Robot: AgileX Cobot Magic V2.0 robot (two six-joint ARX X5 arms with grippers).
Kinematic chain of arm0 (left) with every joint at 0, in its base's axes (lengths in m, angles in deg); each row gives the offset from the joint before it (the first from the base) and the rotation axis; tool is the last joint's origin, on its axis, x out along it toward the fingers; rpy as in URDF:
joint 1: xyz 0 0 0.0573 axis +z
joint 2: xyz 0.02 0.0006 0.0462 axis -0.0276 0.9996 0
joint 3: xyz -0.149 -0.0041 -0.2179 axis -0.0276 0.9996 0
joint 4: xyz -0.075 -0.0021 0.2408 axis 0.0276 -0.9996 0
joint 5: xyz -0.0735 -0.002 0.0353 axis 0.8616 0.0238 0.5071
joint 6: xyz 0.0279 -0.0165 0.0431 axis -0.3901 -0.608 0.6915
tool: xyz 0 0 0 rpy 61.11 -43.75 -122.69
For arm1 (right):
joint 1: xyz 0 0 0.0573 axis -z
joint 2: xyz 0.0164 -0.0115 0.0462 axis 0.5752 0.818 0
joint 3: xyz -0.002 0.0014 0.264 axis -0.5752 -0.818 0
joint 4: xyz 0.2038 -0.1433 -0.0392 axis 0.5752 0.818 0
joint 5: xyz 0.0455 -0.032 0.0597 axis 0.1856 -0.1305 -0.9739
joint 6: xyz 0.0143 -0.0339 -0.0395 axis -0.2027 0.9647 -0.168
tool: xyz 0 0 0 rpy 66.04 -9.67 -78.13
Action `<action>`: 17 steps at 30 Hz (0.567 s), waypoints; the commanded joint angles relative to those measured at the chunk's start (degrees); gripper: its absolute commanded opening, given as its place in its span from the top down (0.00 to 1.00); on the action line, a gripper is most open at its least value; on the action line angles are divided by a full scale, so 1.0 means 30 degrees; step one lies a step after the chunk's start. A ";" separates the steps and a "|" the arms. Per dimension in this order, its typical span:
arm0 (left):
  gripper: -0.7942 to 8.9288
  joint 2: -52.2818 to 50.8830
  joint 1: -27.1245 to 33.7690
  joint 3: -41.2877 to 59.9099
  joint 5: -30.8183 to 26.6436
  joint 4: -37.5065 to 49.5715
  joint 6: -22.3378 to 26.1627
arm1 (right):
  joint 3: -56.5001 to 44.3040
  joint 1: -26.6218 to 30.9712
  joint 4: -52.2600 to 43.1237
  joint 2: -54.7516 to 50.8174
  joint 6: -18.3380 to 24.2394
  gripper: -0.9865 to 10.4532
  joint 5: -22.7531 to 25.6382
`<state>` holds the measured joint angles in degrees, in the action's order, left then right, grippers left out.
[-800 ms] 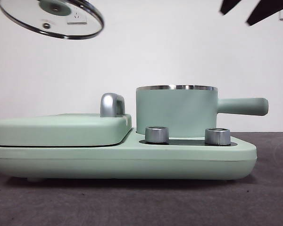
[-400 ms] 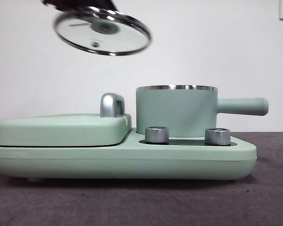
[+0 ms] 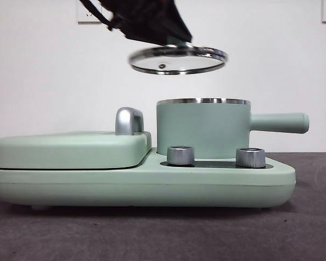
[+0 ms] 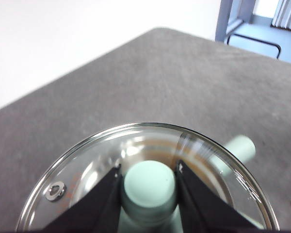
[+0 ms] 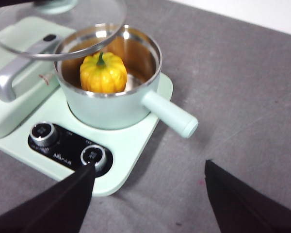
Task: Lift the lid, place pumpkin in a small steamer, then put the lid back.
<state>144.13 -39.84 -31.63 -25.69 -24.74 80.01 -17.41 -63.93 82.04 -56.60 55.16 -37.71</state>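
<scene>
My left gripper (image 4: 149, 167) is shut on the mint-green knob (image 4: 149, 187) of the glass lid (image 4: 82, 170). In the front view the left gripper (image 3: 168, 35) comes down from the top. It holds the lid (image 3: 177, 60) nearly level, a short way above the small steamer (image 3: 204, 128) and offset slightly toward the chrome-handle side. The pumpkin (image 5: 103, 73) sits inside the steamer (image 5: 111, 109), stem up. The lid (image 5: 58, 29) overlaps the pot's far rim in the right wrist view. My right gripper (image 5: 149, 164) hangs open and holds nothing, off to the side of the steamer's long handle (image 5: 169, 114).
The steamer stands on a wide mint-green appliance base (image 3: 152, 182) with two silver knobs (image 3: 180, 155) (image 3: 250, 157). Beside the pot lies a flat mint-green cover (image 3: 70, 149) with a chrome handle (image 3: 129, 120). Grey table cloth (image 5: 252, 92) surrounds the base.
The lid has travelled from the upper left toward the right and downward, levelling out above the steamer. The black tips at the top right corner have left the front view.
</scene>
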 commanded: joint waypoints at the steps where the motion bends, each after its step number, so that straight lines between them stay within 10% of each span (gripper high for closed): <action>1: 0.90 0.0787 -0.0437 -0.0408 -0.0430 0.1756 -0.0080 | 0.0066 -0.0117 -0.0036 0.0087 -0.0619 0.61 -0.0007; 17: 0.90 0.3184 -0.0648 -0.0510 -0.0787 0.4801 -0.0452 | 0.0066 -0.0117 0.0197 0.0095 -0.0699 0.61 0.0000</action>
<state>152.68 -41.22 -31.65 -27.94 -12.24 79.42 -17.41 -63.93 82.96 -56.60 53.82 -37.71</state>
